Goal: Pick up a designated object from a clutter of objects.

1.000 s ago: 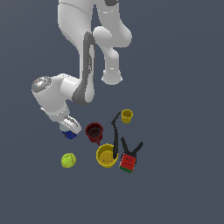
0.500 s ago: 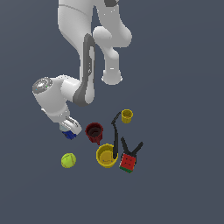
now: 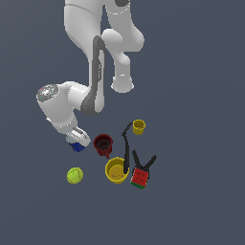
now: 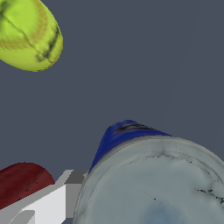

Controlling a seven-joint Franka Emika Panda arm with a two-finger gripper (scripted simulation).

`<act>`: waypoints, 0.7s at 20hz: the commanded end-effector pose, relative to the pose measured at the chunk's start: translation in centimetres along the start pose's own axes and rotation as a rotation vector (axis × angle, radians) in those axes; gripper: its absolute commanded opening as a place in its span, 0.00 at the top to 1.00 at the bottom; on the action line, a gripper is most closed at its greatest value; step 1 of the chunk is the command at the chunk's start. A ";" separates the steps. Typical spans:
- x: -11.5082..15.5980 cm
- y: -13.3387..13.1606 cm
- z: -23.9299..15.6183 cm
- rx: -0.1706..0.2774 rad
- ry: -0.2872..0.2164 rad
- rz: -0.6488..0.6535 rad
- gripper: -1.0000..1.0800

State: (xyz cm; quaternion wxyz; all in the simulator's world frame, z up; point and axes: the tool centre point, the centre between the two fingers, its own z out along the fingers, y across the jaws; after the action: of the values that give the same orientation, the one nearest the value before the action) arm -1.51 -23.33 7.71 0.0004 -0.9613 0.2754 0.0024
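Note:
The blue can [image 3: 76, 147] with a silver-grey lid stands at the left of the clutter in the exterior view, mostly covered by my gripper [image 3: 77, 139]. In the wrist view the can [image 4: 131, 131] fills the lower right, lid facing the camera. One white-grey finger [image 4: 57, 201] lies close against the can's side. The other finger is hidden, so I cannot tell how the jaws stand. The dark red mug [image 3: 103, 144] is just to the exterior view's right of the can.
A yellow-green ball [image 3: 74, 175] lies in front of the can and shows in the wrist view [image 4: 26, 35]. A yellow bowl [image 3: 116, 171], black tools [image 3: 127, 148], a red cube [image 3: 139, 177] and a small yellow cup [image 3: 139, 127] are further right.

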 end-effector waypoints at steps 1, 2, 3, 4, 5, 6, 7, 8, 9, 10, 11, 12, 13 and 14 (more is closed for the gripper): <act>-0.3 -0.5 -0.6 0.001 0.004 -0.001 1.00; -0.5 -0.7 -0.9 0.001 0.004 -0.001 1.00; -0.8 -1.0 -1.2 0.001 0.004 -0.001 1.00; -1.0 -1.3 -1.5 0.001 0.004 -0.001 1.00; -1.4 -1.6 -1.8 0.002 0.004 -0.001 1.00; -1.7 -2.0 -2.2 0.002 0.004 -0.001 1.00; -2.1 -2.4 -2.7 0.002 0.004 -0.001 1.00; -2.5 -2.8 -3.1 0.002 0.004 -0.001 1.00; -3.0 -3.2 -3.6 0.002 0.004 -0.001 1.00; -3.5 -3.7 -4.2 0.002 0.004 -0.001 1.00; -4.0 -4.3 -4.7 0.002 0.004 -0.001 1.00; -4.5 -4.8 -5.3 0.002 0.004 -0.001 1.00; -5.1 -5.4 -6.0 0.001 0.004 -0.001 1.00; -5.7 -6.0 -6.7 0.001 0.004 -0.001 1.00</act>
State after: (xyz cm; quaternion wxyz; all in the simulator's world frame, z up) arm -2.98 -16.45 13.24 0.0003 -0.9613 0.2754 0.0024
